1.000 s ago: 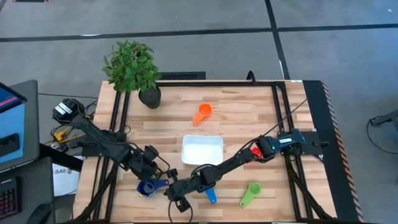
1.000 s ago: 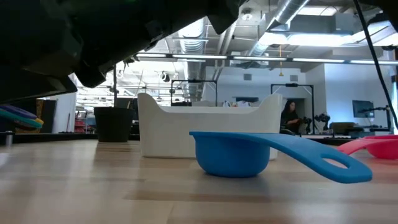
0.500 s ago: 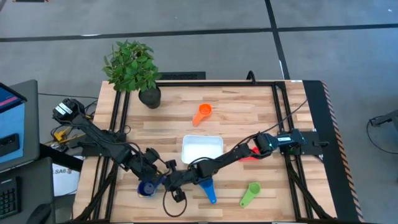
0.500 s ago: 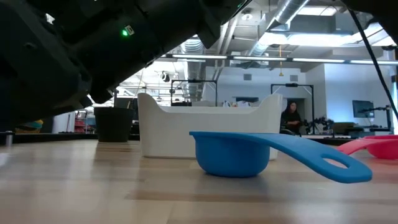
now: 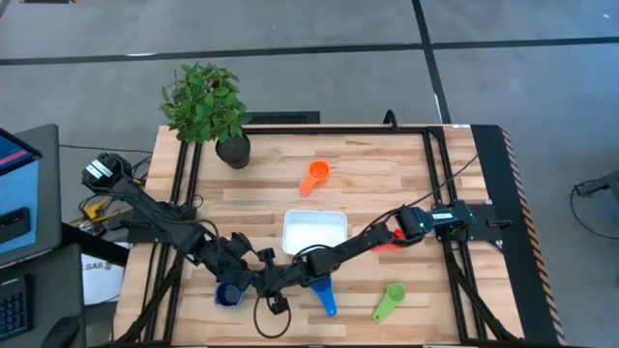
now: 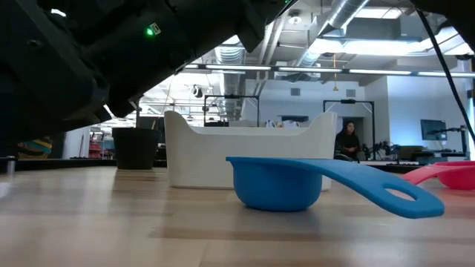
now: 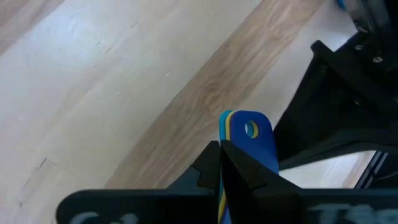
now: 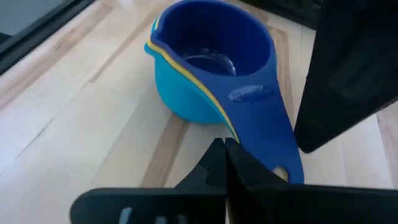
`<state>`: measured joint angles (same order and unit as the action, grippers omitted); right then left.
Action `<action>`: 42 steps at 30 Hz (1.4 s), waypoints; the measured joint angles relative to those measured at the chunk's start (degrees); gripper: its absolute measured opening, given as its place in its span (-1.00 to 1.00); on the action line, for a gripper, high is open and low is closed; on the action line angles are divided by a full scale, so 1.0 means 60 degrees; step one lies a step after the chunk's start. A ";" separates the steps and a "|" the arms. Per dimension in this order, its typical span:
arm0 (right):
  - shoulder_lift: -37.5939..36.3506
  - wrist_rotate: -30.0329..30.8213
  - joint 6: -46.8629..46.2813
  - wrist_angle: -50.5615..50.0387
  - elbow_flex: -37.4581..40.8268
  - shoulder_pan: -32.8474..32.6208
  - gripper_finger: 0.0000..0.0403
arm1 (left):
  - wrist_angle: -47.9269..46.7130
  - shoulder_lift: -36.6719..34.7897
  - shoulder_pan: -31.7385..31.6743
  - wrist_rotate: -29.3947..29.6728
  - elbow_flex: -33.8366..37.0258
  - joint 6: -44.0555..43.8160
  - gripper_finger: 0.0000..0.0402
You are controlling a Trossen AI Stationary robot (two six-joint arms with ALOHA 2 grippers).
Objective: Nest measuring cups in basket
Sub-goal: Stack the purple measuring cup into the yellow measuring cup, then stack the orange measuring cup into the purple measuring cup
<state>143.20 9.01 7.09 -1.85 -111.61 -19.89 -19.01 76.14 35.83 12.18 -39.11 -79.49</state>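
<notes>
Both arms meet at the table's near-left corner, where a small stack of nested cups is held up off the wood: a dark blue cup on top, a yellow rim showing beneath it, a light blue one at the bottom. The left gripper is pinched tight on the stack's handles, dark blue over yellow, seen edge-on between its fingers. The right gripper has its fingers pressed together and hovers just above the handle's end, holding nothing that can be seen. The stack's long axis runs from the bowl straight back along the handle toward the right gripper. The basket lies just up the table and slightly right of the stack, near but apart, so the left arm, already gripping, looks the better placed to carry it there. Other cups wait loose: a blue cup just right of the grippers, a green cup farther right, an orange cup beyond the basket, a red cup partly hidden under the right arm.
</notes>
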 joint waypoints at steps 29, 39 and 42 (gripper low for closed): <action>-0.7457 -0.2204 -0.3553 0.0095 0.6486 0.2306 -0.62 | -0.0179 -0.2455 -0.3309 0.3534 -0.0015 0.6873 -1.00; -1.0844 0.3049 -0.8684 -0.2673 0.9381 0.1018 -0.62 | 0.3543 -0.1186 -0.6318 0.0672 -0.0011 1.0986 -0.90; -1.1446 0.3591 -0.9852 -0.4131 0.9431 0.0483 -0.62 | 0.4435 -0.0430 -0.6844 0.0100 -0.0279 1.1698 -0.72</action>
<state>74.52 30.56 -52.02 -26.63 -55.02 -16.99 7.60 73.56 -5.23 12.78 -40.79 -9.30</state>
